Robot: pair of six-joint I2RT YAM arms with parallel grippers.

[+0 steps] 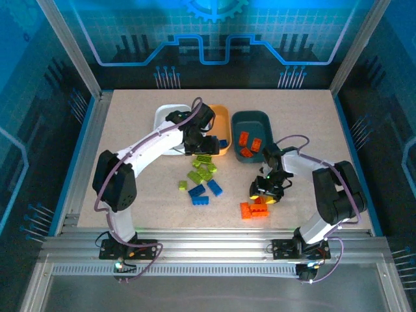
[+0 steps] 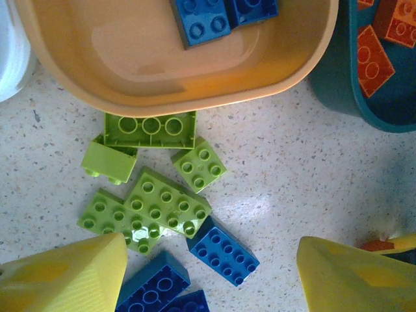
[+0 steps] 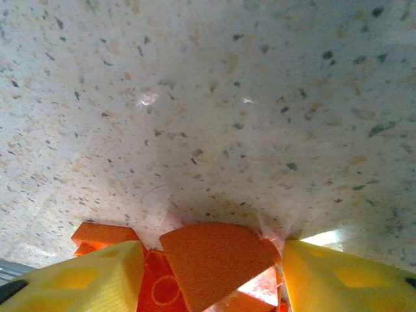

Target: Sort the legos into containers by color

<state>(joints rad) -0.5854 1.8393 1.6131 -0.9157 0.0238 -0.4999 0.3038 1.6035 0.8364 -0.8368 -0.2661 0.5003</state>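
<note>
Near the table's [image 3: 208,97] front edge, right gripper [image 3: 213,250] straddles an orange brick [image 3: 214,263]; whether it pinches, I cannot tell; left gripper [image 2: 211,244], spread and empty, hangs over green bricks [image 2: 162,201] beside the orange tray [image 2: 195,99]; blue bricks [image 2: 201,16] lie inside.

In the left wrist view the top edge cuts off the light orange tray [image 2: 195,104] and the two blue bricks [image 2: 205,19] inside it. The teal tray [image 2: 338,91] runs off the upper right, and the white tray [image 2: 12,65] is a mere sliver at upper left. At the bottom, the fingers [image 2: 71,276] of the left pincer [image 2: 211,260] cover part of a dark blue brick [image 2: 156,283]. In the right wrist view the bottom edge crops the orange bricks [image 3: 214,257]. Whether the right pincer [image 3: 213,250] touches them cannot be told.
</note>
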